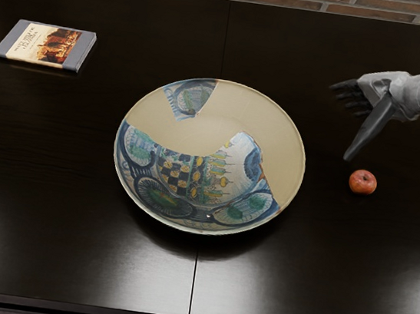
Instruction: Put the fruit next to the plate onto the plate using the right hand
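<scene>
Right robot hand [381, 94] open, poised short of the fruit.

The small round red fruit [362, 181] rests on the dark glossy desk [69, 224], near the right rim of the large patterned ceramic plate [277, 119] but clear of it. The hand's fingers are spread and hold nothing. The fruit lies toward the desk's front edge from the hand, close to the tip of one down-pointing digit. It has no long axis to align with.

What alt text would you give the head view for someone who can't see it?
A robot's open right hand hovers near a small red fruit lying on a dark table, right of a large patterned plate. A book lies far left.
</scene>
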